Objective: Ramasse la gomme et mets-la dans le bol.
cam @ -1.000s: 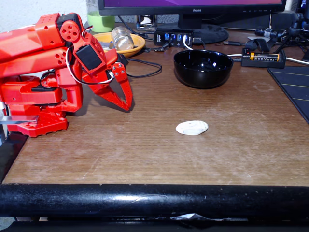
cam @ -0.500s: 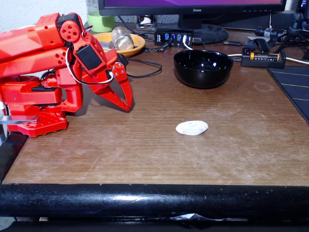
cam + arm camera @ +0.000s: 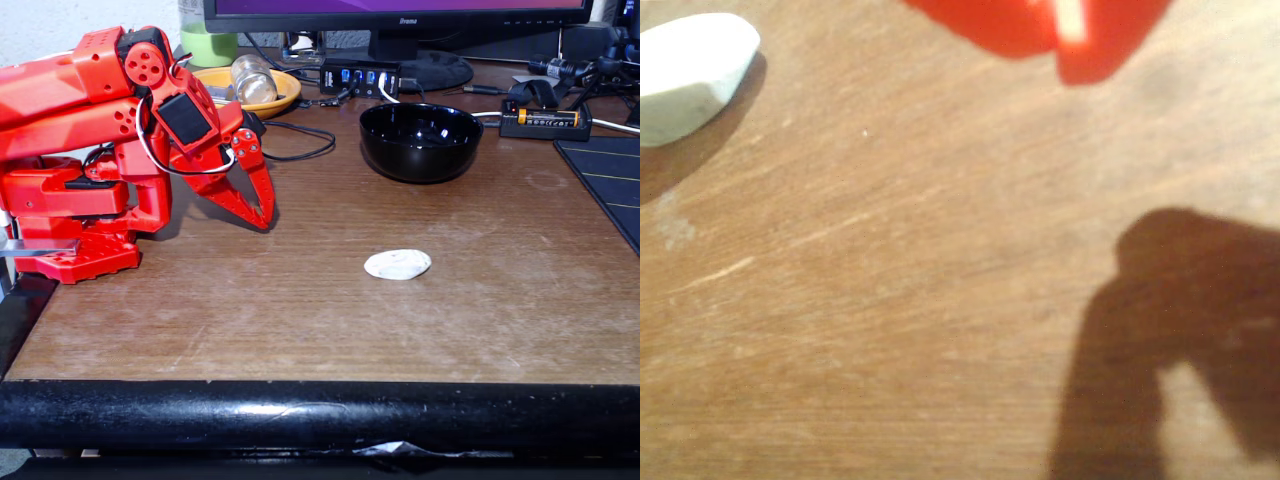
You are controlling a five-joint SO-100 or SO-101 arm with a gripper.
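Behind wooden desk [image 3: 300,320], monitor [image 3: 400,12] reads "iiyama"; bowl [image 3: 421,142], eraser [image 3: 397,264].

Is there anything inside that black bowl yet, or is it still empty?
Empty as far as the fixed view shows: the bowl shows only shiny reflections, and the eraser lies on the table.

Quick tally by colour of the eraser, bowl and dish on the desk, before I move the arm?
White: 1, the eraser
Black: 1, the bowl
Orange-yellow: 1, the dish
Total: 3
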